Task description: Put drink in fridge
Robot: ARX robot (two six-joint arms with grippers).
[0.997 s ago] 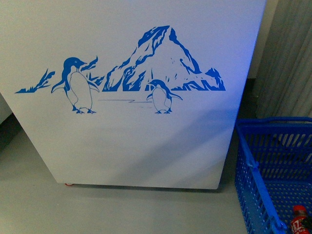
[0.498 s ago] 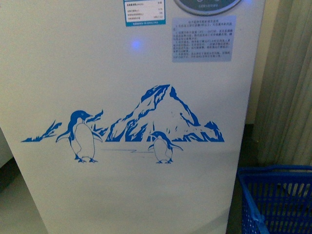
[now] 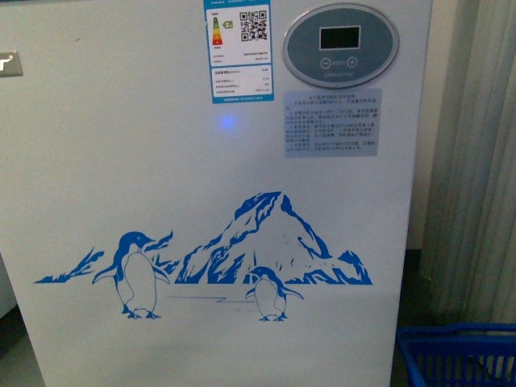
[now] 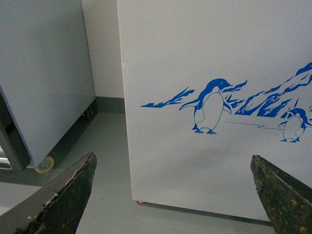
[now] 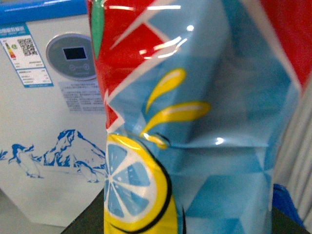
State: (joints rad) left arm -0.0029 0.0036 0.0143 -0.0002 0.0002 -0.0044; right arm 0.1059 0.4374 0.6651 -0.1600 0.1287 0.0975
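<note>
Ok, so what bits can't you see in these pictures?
Lid of the fridge: front view, cut off at top.
Writing on the grey notice: front view, too small.
Inside of the blue basket: front view, cut off at bottom.
Cap of the drink: right wrist view, cut off at top.

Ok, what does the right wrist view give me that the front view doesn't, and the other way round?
Only the right wrist view shows the drink bottle, close up and filling most of the frame, with its label red above and light blue with a lemon slice below. It also shows the fridge's blue top rim.

Only the front view shows the lit blue indicator light.

Both show the fridge front with its penguin-and-mountain graphic, oval display panel and energy label.
</note>
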